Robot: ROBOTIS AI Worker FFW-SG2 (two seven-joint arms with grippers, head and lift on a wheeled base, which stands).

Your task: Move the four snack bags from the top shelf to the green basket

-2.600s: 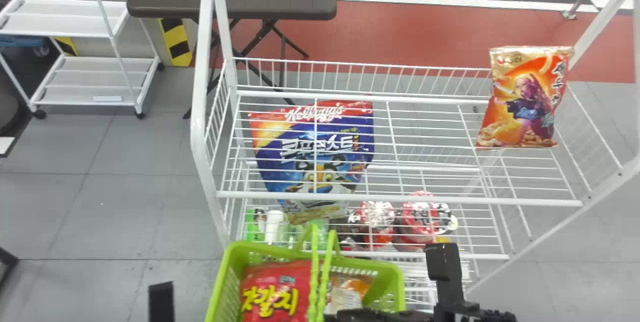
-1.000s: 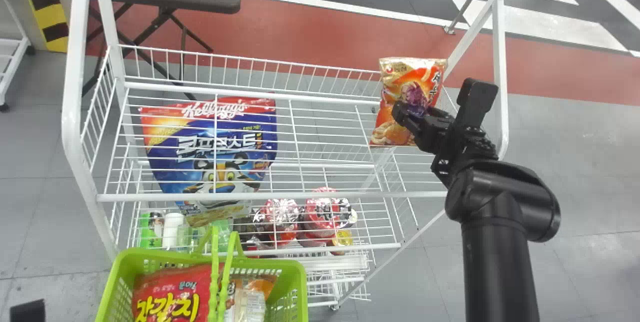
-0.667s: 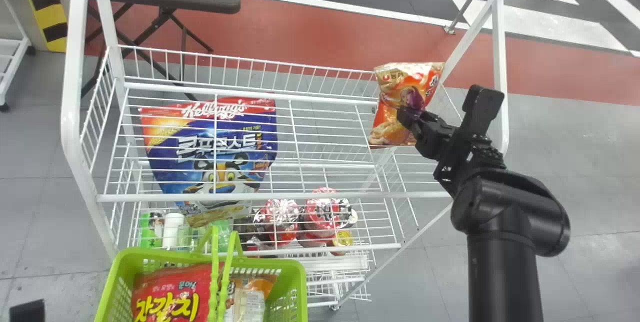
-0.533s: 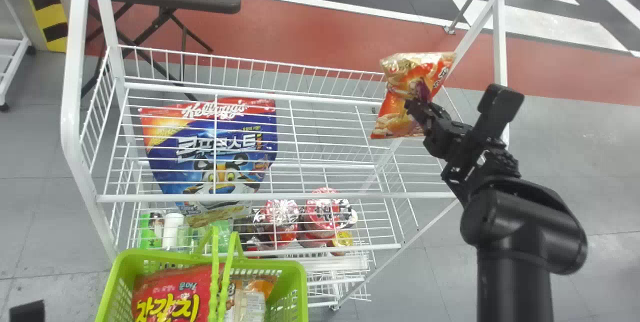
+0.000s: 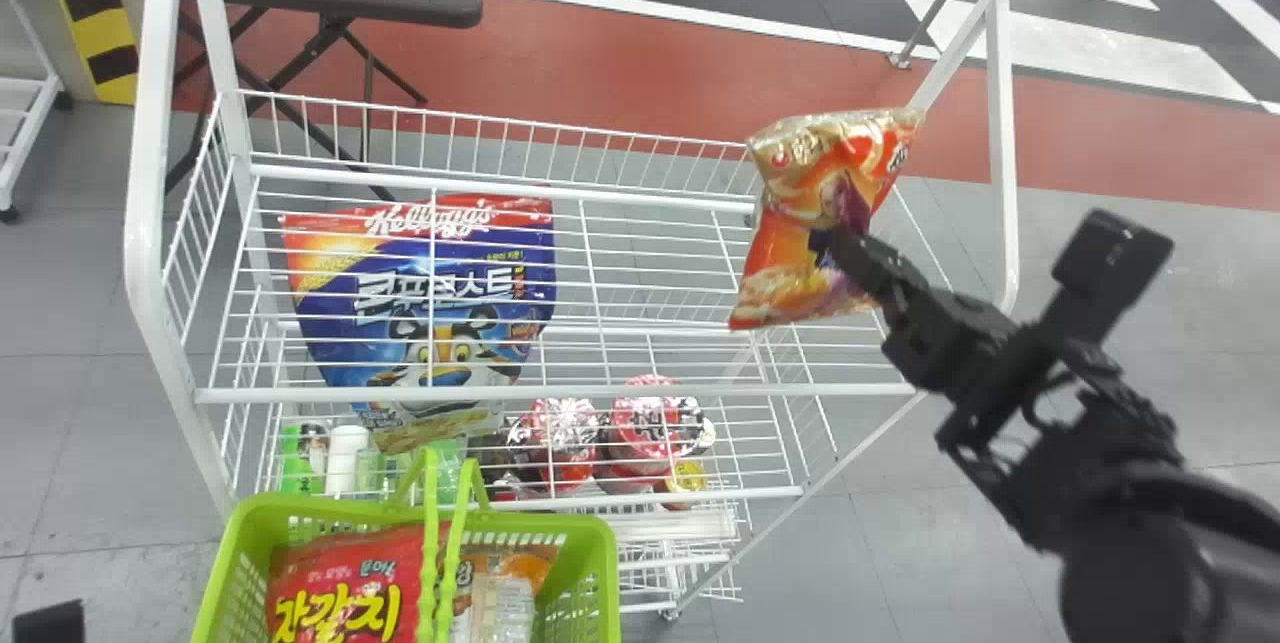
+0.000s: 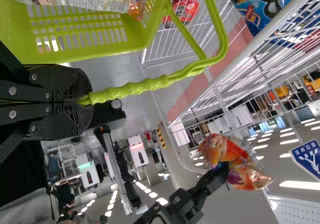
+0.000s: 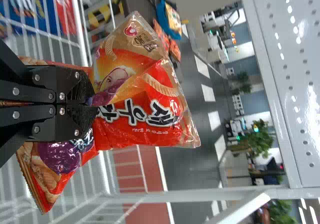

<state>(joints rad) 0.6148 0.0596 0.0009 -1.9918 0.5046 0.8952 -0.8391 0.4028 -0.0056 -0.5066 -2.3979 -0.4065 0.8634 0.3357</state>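
Right fingers (image 5: 868, 265) clamp an orange snack bag (image 5: 795, 208) between them (left fingers (image 6: 70, 86) grip the green basket's handle (image 6: 135, 87)).

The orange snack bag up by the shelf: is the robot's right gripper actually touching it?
Touching. The right wrist view shows the right gripper closed on the snack bag, its front pinched between the fingers.

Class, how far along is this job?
Done, apparently: a red bag and an orange-white bag lie in the green basket. In hand: the right claw grips an orange bag; the left claw, the basket handle. Left: placing that bag; any buried bags can't be counted.
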